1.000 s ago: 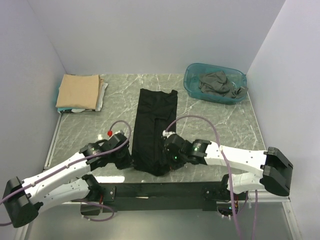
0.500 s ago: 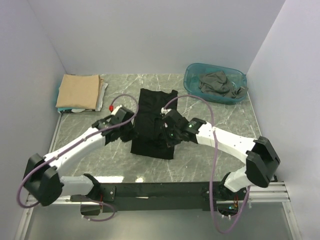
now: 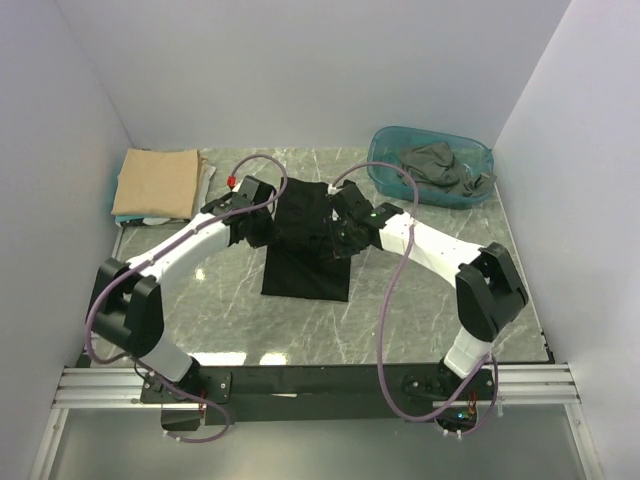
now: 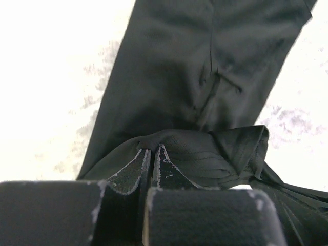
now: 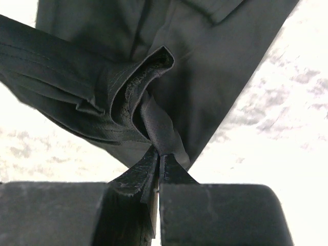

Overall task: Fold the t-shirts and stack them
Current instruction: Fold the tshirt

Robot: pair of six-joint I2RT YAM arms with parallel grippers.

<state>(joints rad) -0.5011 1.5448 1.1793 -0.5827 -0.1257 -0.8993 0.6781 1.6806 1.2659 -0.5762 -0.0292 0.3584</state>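
Both arms reach over a black t-shirt [image 3: 305,262] that lies lengthwise at the middle of the marble-patterned surface [image 3: 430,300], somewhat nearer the far edge than the near one. The left fingers [image 4: 130,174] are pressed together on a bunched fold of black cloth at the shirt's left side. The right fingers [image 5: 136,177] are likewise pinched tight on a rolled hem at its right side. Between the two grips the raised cloth hangs in creases over the flat part of the shirt, whose near end lies smooth on the stone.

At the far left corner a folded tan t-shirt [image 3: 157,180] tops a small stack, with thin pale shirts [image 3: 205,188] showing at its right edge, just beside the left arm's wrist. At the far right corner a translucent teal tub [image 3: 384,168] holds a crumpled dark grey t-shirt [image 3: 435,166], close behind the right arm. A looping purple cable [image 3: 395,190] rises from that arm in front of the tub.
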